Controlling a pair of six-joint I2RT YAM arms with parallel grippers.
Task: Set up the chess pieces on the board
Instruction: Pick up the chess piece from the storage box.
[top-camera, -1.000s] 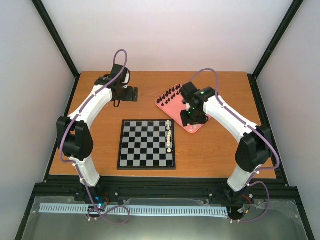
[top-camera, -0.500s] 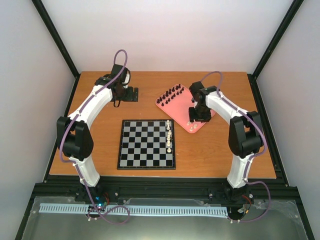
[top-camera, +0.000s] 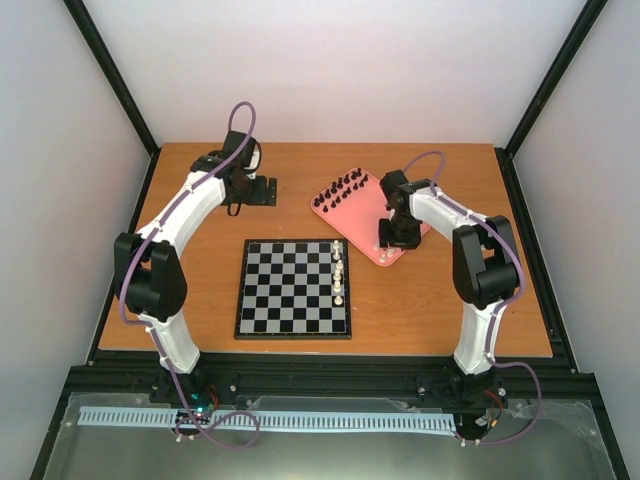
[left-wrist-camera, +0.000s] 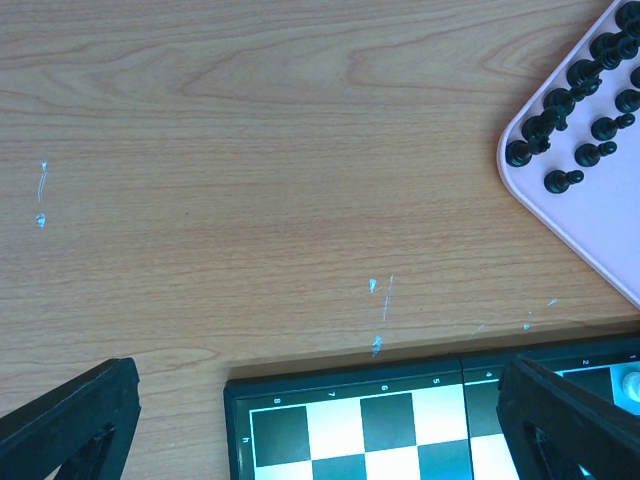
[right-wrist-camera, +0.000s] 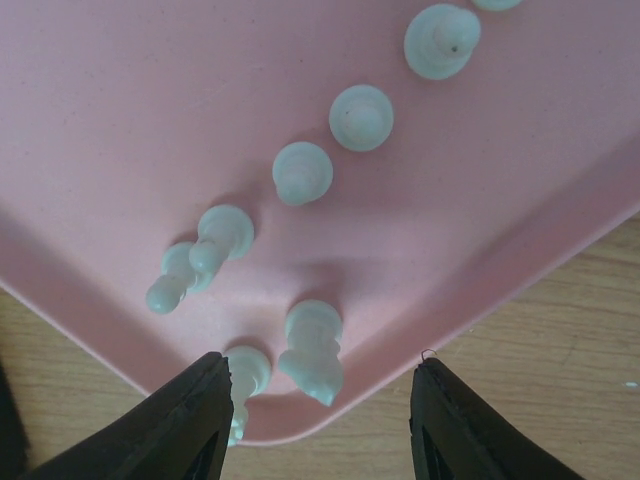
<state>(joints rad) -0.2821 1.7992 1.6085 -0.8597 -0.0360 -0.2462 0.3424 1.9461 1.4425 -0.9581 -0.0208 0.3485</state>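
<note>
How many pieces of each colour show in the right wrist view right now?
White pieces: 8, all on the pink tray, one cut off at the top edge
Black pieces: 0 in that view
Total: 8

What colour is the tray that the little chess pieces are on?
Pink. The tray shows best in the right wrist view.

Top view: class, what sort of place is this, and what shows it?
Probably a robotics lab test cell: left arm and right arm fixed at a table, white walls in a black frame, a board staged between them.
</note>
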